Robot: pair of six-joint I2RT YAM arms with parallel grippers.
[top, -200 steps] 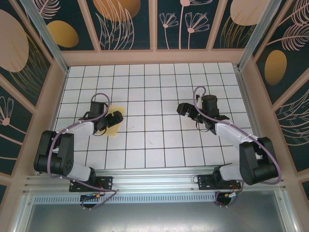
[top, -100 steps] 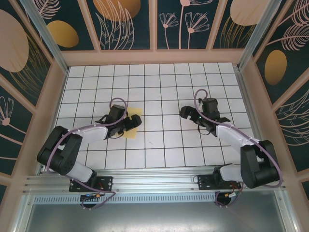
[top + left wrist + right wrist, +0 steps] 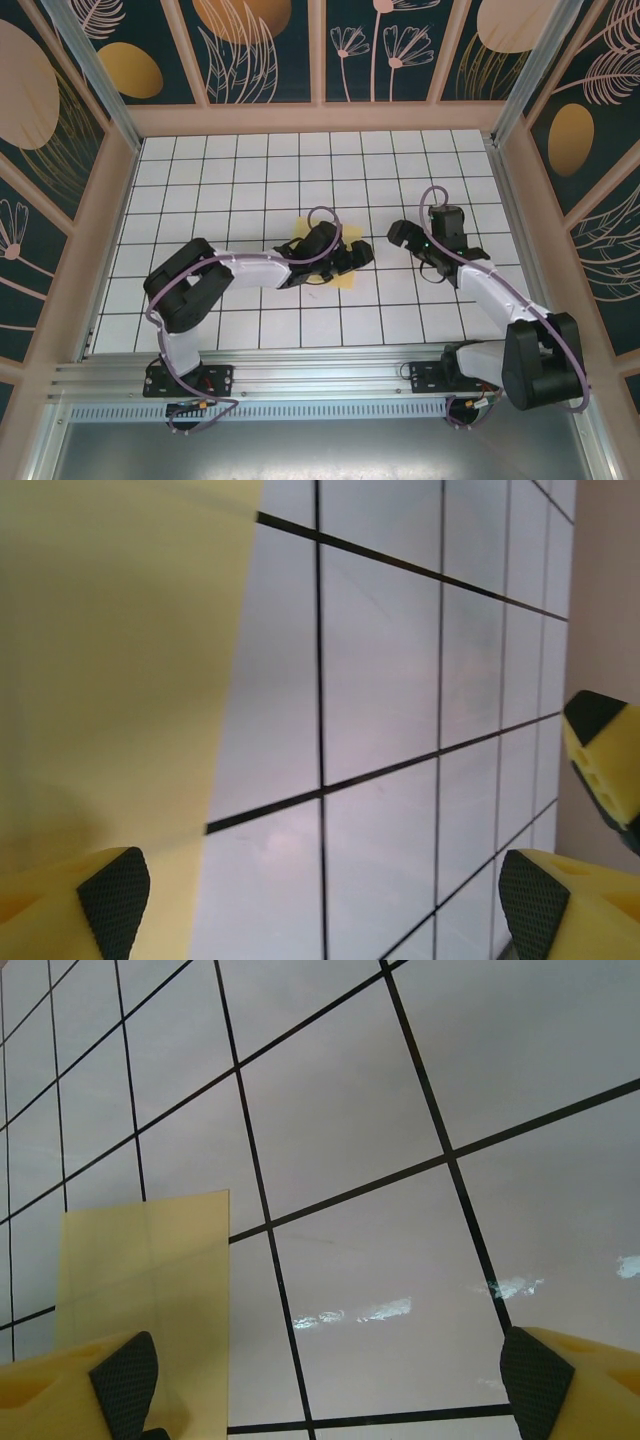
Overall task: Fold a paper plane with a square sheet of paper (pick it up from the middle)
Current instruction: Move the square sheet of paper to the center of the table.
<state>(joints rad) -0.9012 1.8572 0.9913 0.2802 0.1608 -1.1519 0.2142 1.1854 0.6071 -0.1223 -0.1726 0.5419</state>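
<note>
1. Top external view: the square sheet of paper (image 3: 340,281) sits near the middle of the grid table (image 3: 250,180), partly under the left gripper (image 3: 356,256).
2. In the left wrist view, that gripper's jaws stand wide apart with bare tiles between them. The sheet reaches only one fingertip and is not clamped.
3. The right gripper (image 3: 405,238) hovers just beside the sheet, spread wide and empty.

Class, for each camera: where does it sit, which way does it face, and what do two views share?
Top external: above, behind left arm and right arm, looking down at the table.
Left wrist: behind left gripper, facing the table; own fingertips show.
Right wrist: behind right gripper, likewise.
Shared: the sheet of paper.
</note>
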